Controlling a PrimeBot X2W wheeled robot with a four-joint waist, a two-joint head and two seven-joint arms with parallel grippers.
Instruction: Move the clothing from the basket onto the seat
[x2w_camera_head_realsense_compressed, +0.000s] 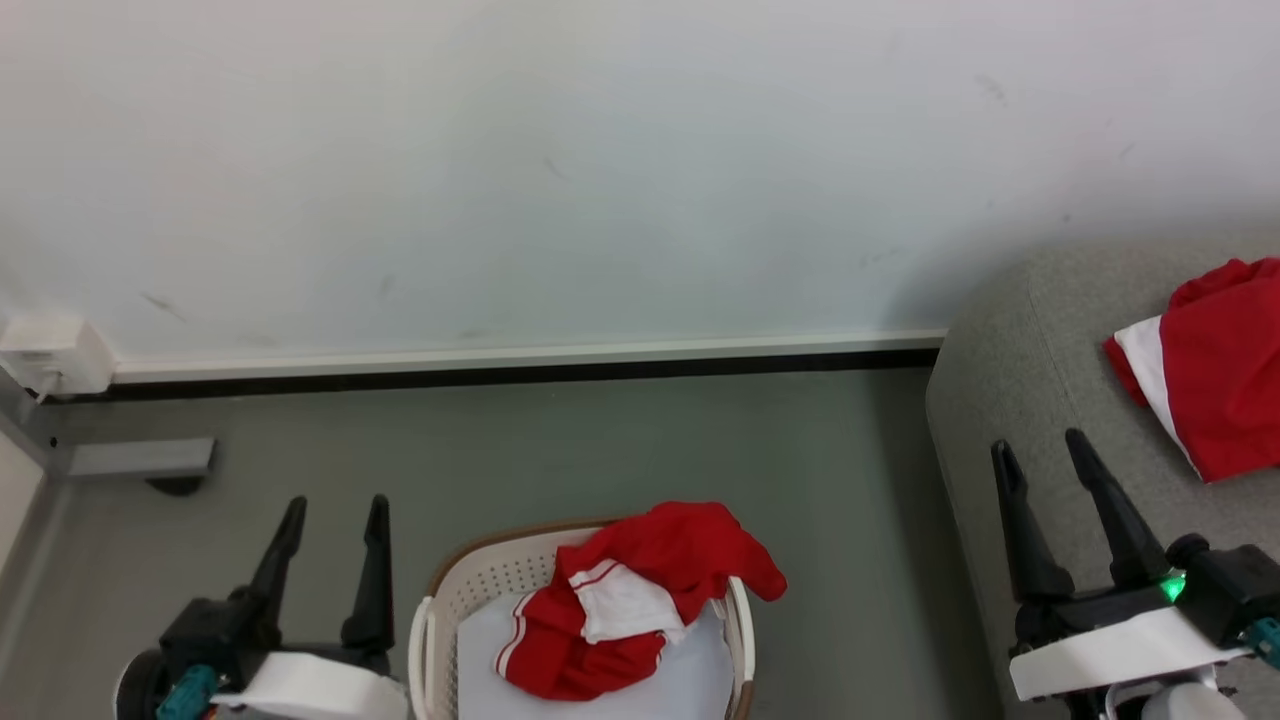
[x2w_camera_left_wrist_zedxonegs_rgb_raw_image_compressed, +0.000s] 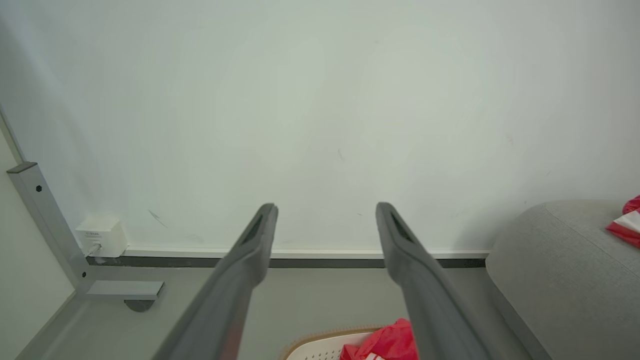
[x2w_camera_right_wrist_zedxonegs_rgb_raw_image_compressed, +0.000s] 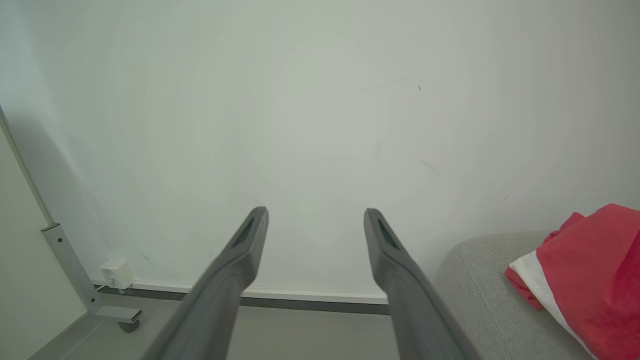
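Observation:
A red garment with white bands (x2w_camera_head_realsense_compressed: 640, 590) lies crumpled in the cream basket (x2w_camera_head_realsense_compressed: 470, 580) at the bottom middle, one end draped over its right rim; its top also peeks into the left wrist view (x2w_camera_left_wrist_zedxonegs_rgb_raw_image_compressed: 390, 342). Another piece of red and white clothing (x2w_camera_head_realsense_compressed: 1215, 365) rests on the grey seat (x2w_camera_head_realsense_compressed: 1030, 330) at the right, also in the right wrist view (x2w_camera_right_wrist_zedxonegs_rgb_raw_image_compressed: 590, 280). My left gripper (x2w_camera_head_realsense_compressed: 335, 510) stands open and empty just left of the basket. My right gripper (x2w_camera_head_realsense_compressed: 1040, 448) is open and empty over the seat's near edge, left of the garment there.
A pale wall (x2w_camera_head_realsense_compressed: 600, 150) with a dark skirting strip (x2w_camera_head_realsense_compressed: 500, 372) runs across the back. A white socket box (x2w_camera_head_realsense_compressed: 50, 352) and a grey metal frame foot (x2w_camera_head_realsense_compressed: 140, 458) sit at the far left. Grey floor (x2w_camera_head_realsense_compressed: 700, 450) lies between basket, wall and seat.

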